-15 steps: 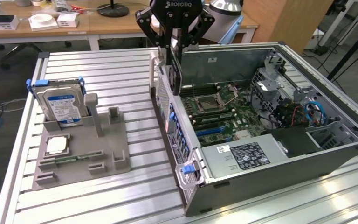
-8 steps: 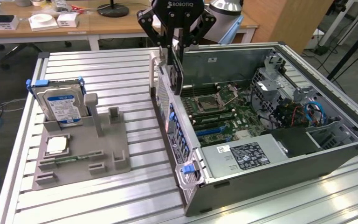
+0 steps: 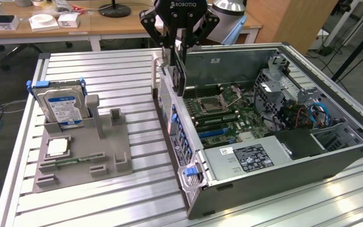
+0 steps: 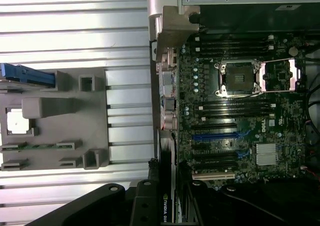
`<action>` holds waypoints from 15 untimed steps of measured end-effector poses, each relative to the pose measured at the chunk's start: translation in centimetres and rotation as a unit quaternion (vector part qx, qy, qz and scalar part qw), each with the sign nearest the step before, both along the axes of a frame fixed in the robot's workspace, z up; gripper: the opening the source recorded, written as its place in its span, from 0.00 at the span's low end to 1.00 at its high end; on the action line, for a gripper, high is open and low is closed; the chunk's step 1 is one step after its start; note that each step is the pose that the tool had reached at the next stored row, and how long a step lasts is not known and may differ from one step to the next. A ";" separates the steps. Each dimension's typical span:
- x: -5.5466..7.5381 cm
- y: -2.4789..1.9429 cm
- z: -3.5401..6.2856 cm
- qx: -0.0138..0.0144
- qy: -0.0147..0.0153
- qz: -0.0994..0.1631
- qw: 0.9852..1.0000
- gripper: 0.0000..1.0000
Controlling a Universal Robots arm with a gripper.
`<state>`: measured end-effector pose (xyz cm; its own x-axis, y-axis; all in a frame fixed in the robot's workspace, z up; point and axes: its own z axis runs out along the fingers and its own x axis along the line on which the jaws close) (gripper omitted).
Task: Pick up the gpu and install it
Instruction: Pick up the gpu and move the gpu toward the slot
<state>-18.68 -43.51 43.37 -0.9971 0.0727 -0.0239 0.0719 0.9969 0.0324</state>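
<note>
One card in hand: your jaws are clenched on the gpu, hanging upright over the computer case's port-side wall. Keep it plumb, bracket outboard, square to the blue slot beyond.

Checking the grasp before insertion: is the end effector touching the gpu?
Touching. The exterior view shows the end effector clamped on the top edge of the gpu, which hangs upright from it.
</note>
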 end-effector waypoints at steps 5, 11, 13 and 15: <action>0.2 0.08 0.00 0.000 0.000 0.000 1.000 0.26; 0.6 0.14 0.00 0.000 0.000 0.000 1.000 0.26; 0.7 0.15 0.00 0.000 0.000 0.000 1.000 0.26; 0.8 0.15 0.00 0.000 0.000 0.000 1.000 0.26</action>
